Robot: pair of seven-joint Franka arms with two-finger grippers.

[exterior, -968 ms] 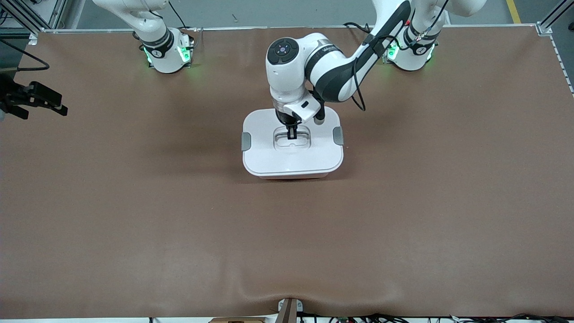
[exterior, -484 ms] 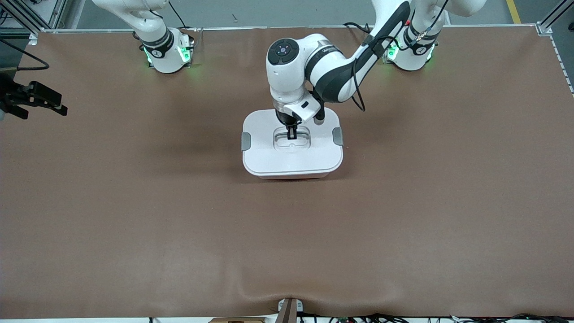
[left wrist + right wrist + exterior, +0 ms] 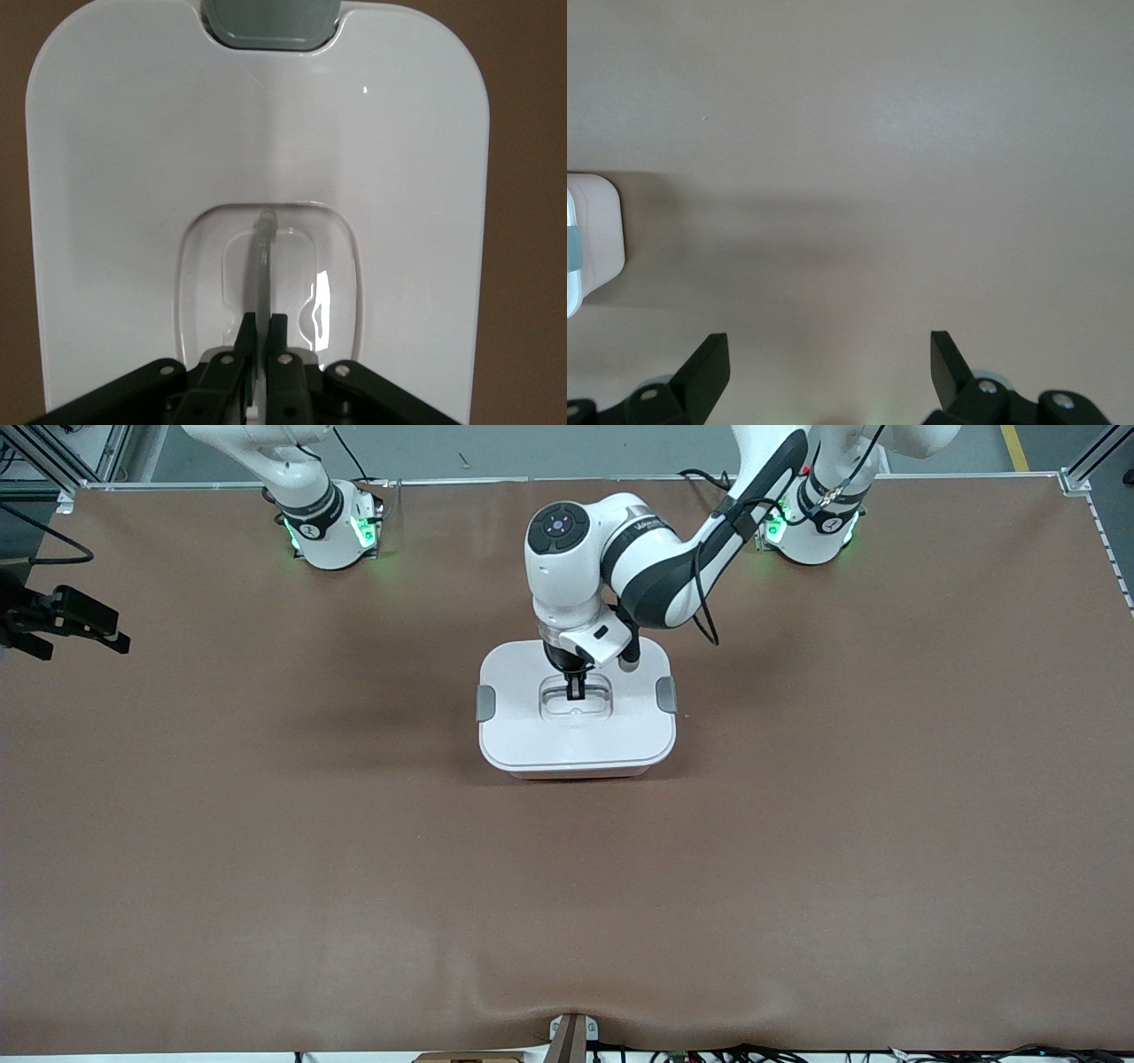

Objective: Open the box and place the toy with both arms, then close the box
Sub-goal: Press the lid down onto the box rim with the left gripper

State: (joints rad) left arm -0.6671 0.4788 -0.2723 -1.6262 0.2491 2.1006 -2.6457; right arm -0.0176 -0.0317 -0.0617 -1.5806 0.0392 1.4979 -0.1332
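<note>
1. Centre of the front view: the box sits on the brown table, its white lid on and a grey clip at each short end.
2. The left gripper reaches down from the upper right of the frame into the lid's recessed centre, fingers pinched together on the thin handle; the left wrist view shows the handle bar running straight between them.
3. The right gripper waits at the left edge of the front view, over bare table toward the right arm's end, its fingers spread wide and empty; a corner of the box shows at the left of its wrist view.
4. The toy appears in no view, so whether it already lies inside cannot be told.
5. Risk 1, as I judge it: if the clips are latched, a pull on the handle could drag the whole box up or tip it.
6. Risk 2: the handle is slim, and a pinch this narrow could slip off it under load.
</note>
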